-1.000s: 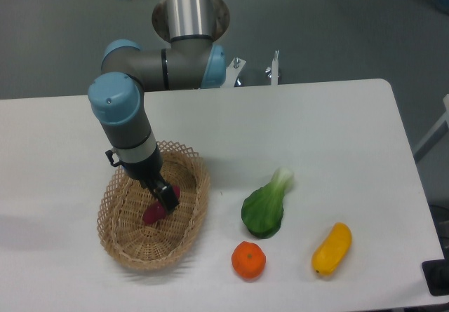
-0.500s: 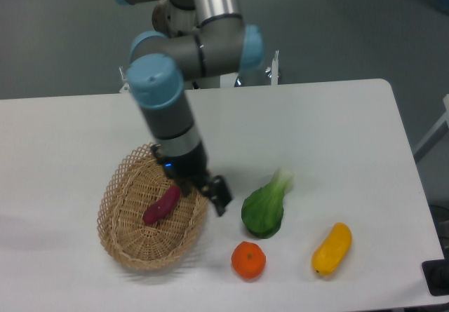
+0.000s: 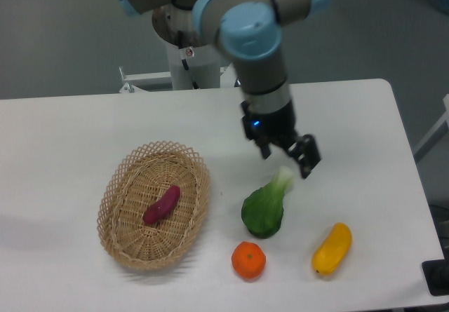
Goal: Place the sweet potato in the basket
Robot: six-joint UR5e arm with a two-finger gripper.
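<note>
The magenta-purple sweet potato [image 3: 162, 205] lies inside the oval tan wicker basket [image 3: 119, 235] at the left of the table, clear of the arm. My gripper [image 3: 287, 156] hangs over the table to the right of the basket, high above the white stalk of the bok choy. Its two dark fingers [image 3: 309, 159] stand apart with nothing between them.
A green bok choy [image 3: 265, 208] lies right of the basket. A round orange [image 3: 248, 260] sits below it near the front edge. A yellow elongated vegetable [image 3: 332, 248] lies at the front right. The robot's base stands at the back of the table.
The gripper let go of the sweet potato in the basket, then swung out to the right and now hovers over the bok choy. The sweet potato stays in the basket.
</note>
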